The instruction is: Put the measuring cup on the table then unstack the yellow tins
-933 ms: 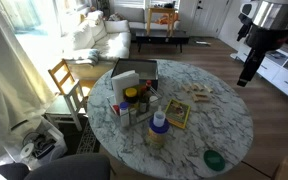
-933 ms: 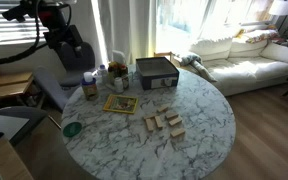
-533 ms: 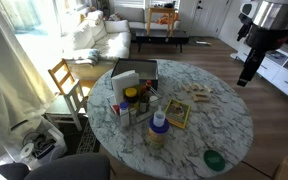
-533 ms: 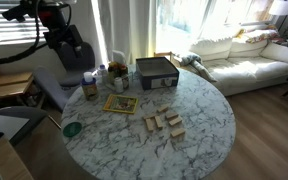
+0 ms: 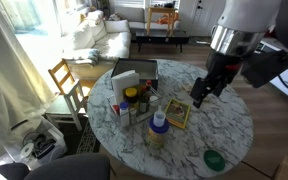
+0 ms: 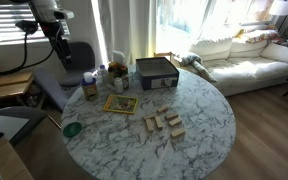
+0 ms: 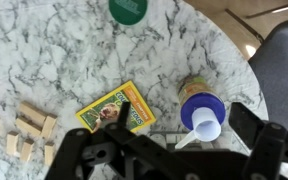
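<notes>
Swinging in from the side, poised above the surface [image 5: 224, 125] with the hand [image 5: 199, 92] spread apart and empty. Looking down on the measuring cup [image 7: 206, 118], seated atop the yellow tins [image 7: 191, 92] near a green card [image 7: 114, 110]. Marks the opening approach, ahead of any lift.

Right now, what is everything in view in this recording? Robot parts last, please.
table: one, white marble, round, mid-room.
box: one, grey, on the table's side toward the sofa.
small containers: several, mixed colours, clustered beside the box; too small to tell apart.
bottle: one, blue cap, by the cluster.
card: one, yellow-green, flat beside the bottle.
blocks: several, pale wood, loose group on the table.
disc: one, green, flat near the table's edge.
chair: one, wooden, beside the table.
sofa: one, white, by the windows.
gripper: one, black, open and empty, above the table near the card.
</notes>
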